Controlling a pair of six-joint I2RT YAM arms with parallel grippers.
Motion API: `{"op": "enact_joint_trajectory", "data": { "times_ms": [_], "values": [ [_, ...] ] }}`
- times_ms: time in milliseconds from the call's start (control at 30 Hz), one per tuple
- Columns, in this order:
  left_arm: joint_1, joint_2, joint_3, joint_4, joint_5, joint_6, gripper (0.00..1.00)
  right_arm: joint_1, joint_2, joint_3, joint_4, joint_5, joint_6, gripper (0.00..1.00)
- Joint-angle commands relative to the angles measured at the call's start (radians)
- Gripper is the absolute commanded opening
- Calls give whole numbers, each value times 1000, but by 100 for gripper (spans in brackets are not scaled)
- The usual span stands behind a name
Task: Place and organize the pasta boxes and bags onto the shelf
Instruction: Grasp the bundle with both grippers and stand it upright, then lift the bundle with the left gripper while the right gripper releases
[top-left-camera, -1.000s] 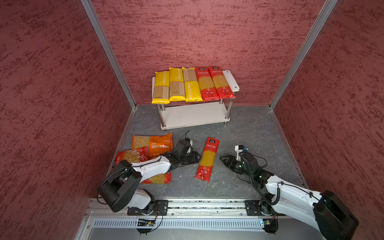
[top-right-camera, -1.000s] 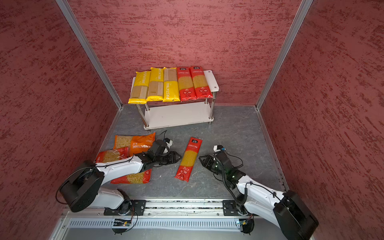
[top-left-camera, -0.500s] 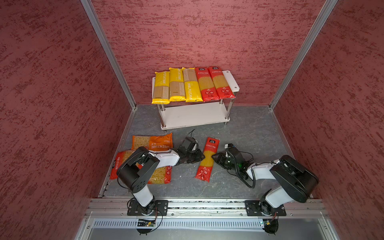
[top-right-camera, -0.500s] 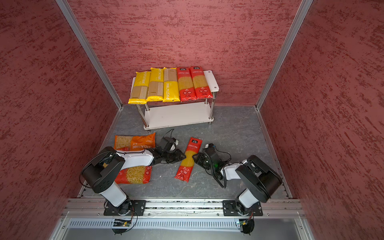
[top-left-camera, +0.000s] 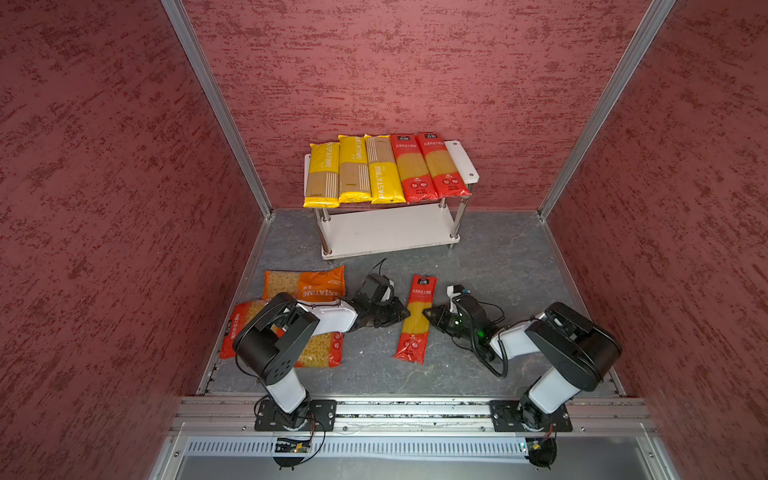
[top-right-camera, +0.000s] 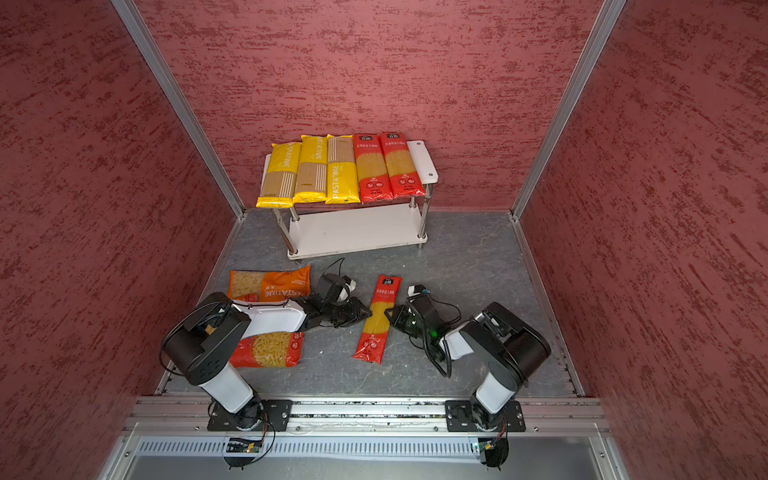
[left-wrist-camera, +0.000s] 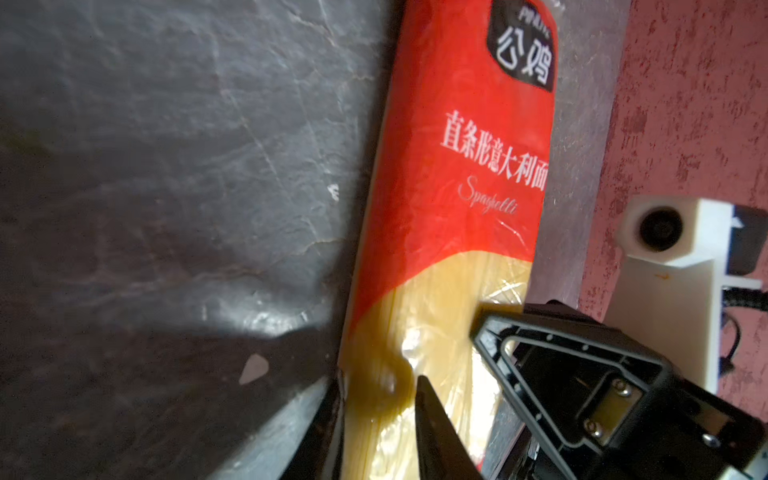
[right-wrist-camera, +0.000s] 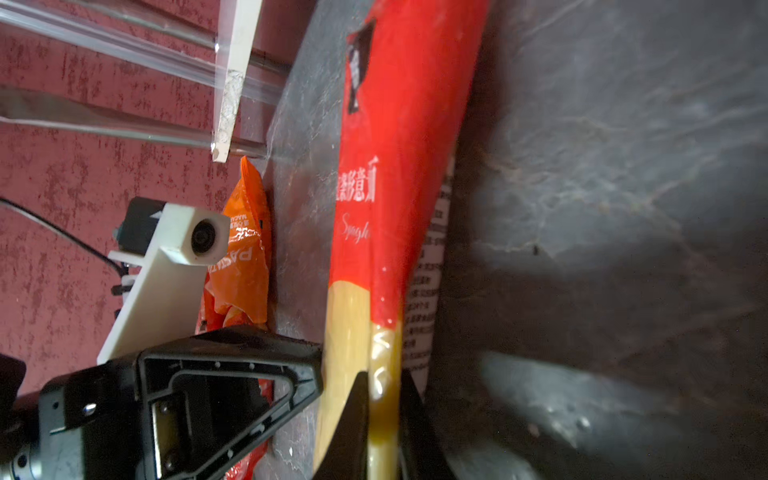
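A long red spaghetti bag (top-left-camera: 417, 322) (top-right-camera: 375, 322) lies on the grey floor between my two arms. My left gripper (top-left-camera: 404, 311) (top-right-camera: 367, 312) (left-wrist-camera: 376, 384) is partly open at its left long edge, and my right gripper (top-left-camera: 428, 312) (top-right-camera: 389, 312) (right-wrist-camera: 383, 378) is shut on the opposite edge (right-wrist-camera: 384, 332), both at mid-length. The shelf (top-left-camera: 390, 228) (top-right-camera: 357, 228) stands at the back. Three yellow spaghetti packs (top-left-camera: 353, 170) and two red spaghetti bags (top-left-camera: 428, 166) lie side by side on its top board. Its lower board is bare.
An orange short-pasta bag (top-left-camera: 307, 284) (top-right-camera: 270, 284) and red short-pasta bags (top-left-camera: 318, 351) (top-right-camera: 266, 349) lie on the floor at the left, partly under my left arm. Red walls close in the floor on three sides. A strip at the right end of the top board (top-left-camera: 461, 160) is uncovered.
Both grippers moved in toward the red spaghetti bag from either side and the right one closed on its long edge. The bag still lies on the floor.
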Motion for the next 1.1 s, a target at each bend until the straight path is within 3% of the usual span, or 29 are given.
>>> {"op": "enact_joint_trajectory", "data": {
  "times_ms": [0,367,600,867,1067],
  "values": [
    [-7,-68,-20,31,33,11,38,8,-75,-3,29,14,-106,9],
    [21,-387,-107,40,44,178,58,22,-422,61,-228,109,-467,0],
    [-23,-532,-149,138,63,314,64,24,-685,63,-266,28,-654,0],
    [-73,-477,-154,381,127,309,78,24,-777,120,-195,-138,-631,0],
    [-95,-420,-114,438,157,308,78,27,-771,170,-95,-210,-561,0]
  ]
}}
